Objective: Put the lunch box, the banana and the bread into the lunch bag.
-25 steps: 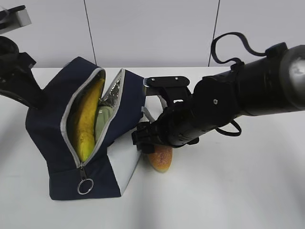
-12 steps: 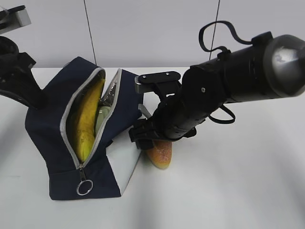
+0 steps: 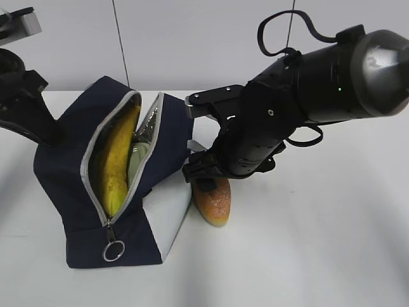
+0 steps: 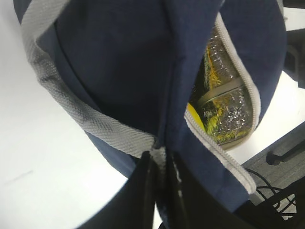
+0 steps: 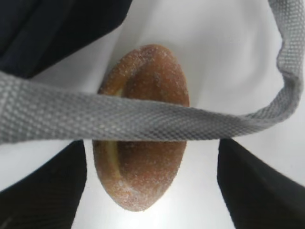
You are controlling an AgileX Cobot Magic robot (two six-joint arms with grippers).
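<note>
The navy lunch bag (image 3: 70,166) stands open on the table, zipper ring at the front. The banana (image 3: 118,160) lies inside it, with the sage-green lid of the lunch box (image 3: 137,161) beside it. The bread (image 3: 214,201) lies on the table just right of the bag. My right gripper (image 3: 203,184) is open over the bread (image 5: 140,157), one finger on each side without touching; the bag's grey strap (image 5: 143,119) crosses above the roll. My left gripper (image 4: 161,174) is shut on the bag's fabric edge (image 4: 119,71) at its far left side.
The white table (image 3: 319,243) extends to the right and front of the bag. A pale wall runs behind. Silvery lining (image 4: 224,105) shows inside the bag's mouth, and a dark frame (image 4: 286,148) stands beyond the bag.
My right arm has swung up and back over the bread, so more of the roll shows beside the bag. The bag, banana and left arm have not moved.
</note>
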